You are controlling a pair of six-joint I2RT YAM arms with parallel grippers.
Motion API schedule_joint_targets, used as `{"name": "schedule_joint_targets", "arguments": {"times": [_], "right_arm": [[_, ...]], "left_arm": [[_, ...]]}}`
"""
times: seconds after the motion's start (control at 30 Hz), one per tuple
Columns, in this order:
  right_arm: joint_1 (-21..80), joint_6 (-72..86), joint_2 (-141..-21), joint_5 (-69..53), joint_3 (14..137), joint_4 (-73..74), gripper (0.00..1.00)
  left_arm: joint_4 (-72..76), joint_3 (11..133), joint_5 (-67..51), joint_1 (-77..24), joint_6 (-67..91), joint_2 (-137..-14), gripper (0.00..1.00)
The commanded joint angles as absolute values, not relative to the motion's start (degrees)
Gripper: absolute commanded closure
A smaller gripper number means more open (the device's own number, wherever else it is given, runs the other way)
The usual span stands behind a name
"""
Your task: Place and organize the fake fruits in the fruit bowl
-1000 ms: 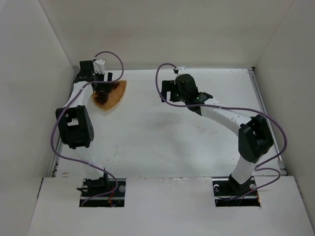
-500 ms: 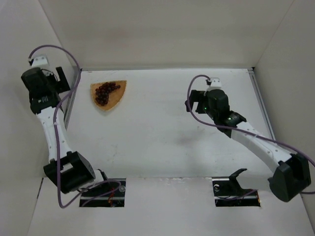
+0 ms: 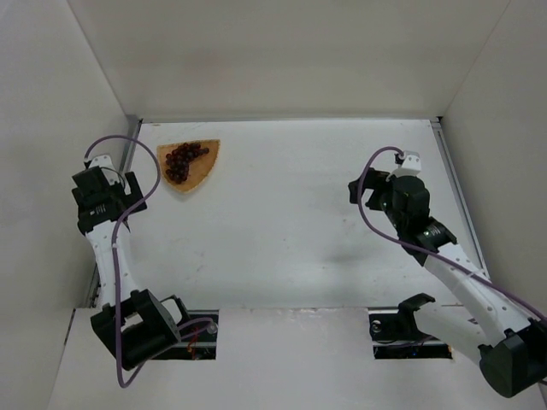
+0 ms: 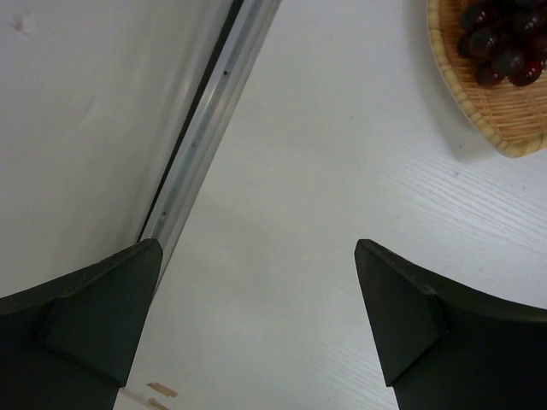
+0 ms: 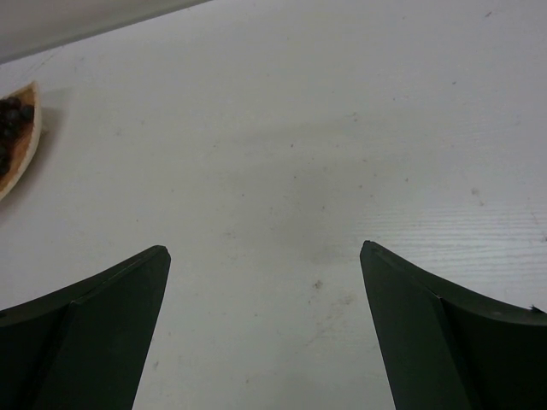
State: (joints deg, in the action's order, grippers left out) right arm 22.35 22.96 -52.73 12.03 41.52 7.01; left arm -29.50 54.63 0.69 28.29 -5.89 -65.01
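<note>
The bunch of dark red-purple grapes (image 3: pixel 183 159) lies inside the orange-tan wedge-shaped fruit bowl (image 3: pixel 204 172) at the back left of the table. In the left wrist view the grapes (image 4: pixel 504 38) and bowl (image 4: pixel 506 120) sit at the top right corner. In the right wrist view the bowl's edge (image 5: pixel 24 154) shows at the far left. My left gripper (image 3: pixel 101 190) is open and empty, near the left wall, in front and to the left of the bowl. My right gripper (image 3: pixel 369 190) is open and empty over the right part of the table.
A metal rail (image 4: pixel 205 137) runs along the foot of the left wall beside the left gripper. White walls close in the table on the left, back and right. Purple cables loop off both wrists.
The grapes were let go into the bowl a second ago. Both arms have since pulled back towards the near edge, the left one along the left wall, the right one to the right.
</note>
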Motion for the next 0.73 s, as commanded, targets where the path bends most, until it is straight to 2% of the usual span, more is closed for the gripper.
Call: {"name": "schedule_joint_targets", "arguments": {"times": [0.0,0.7], "right_arm": [[22.7,23.7,-53.1,12.5,42.1,5.4,0.0],[23.5,24.9,-53.3,12.7,41.4,5.0,0.0]], "left_arm": [[-26.5,54.5,3.3,27.6,-4.4,-61.6,0.0],[-28.0,55.7,3.4,21.1,-5.0,-60.5,0.0]]}}
